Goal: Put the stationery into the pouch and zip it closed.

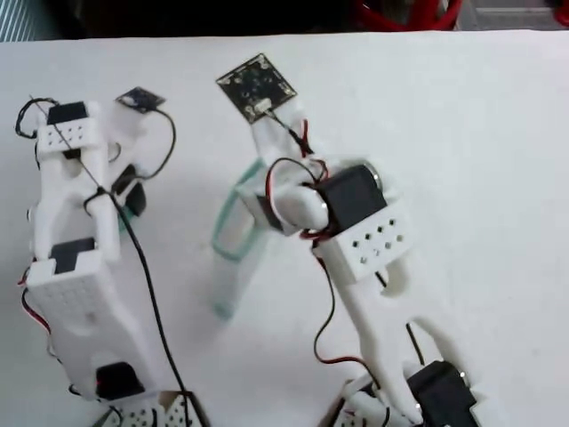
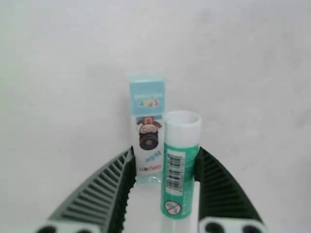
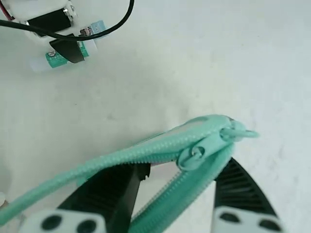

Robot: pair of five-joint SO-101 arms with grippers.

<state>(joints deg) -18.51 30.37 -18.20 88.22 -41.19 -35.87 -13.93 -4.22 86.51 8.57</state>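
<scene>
A green and white glue stick [image 2: 181,165] is held up between the fingers of my left gripper [image 2: 165,155], which is shut on it. A small light-blue box [image 2: 146,127] lies alongside, its near end against one finger. Farther off, the same glue stick [image 3: 54,58] and box [image 3: 98,26] are at the left gripper. The clear pouch with a teal zip [image 3: 160,148] has its slider [image 3: 199,153] between the fingers of my right gripper [image 3: 184,167], which is shut on the rim. From above, the pouch [image 1: 229,233] stands on edge beside the right gripper [image 1: 262,200].
The white table [image 1: 480,133] stretches wide to the right and back. The left arm [image 1: 76,267] and right arm [image 1: 364,240] stand close together, with loose cables between them. The table's back edge runs along the top.
</scene>
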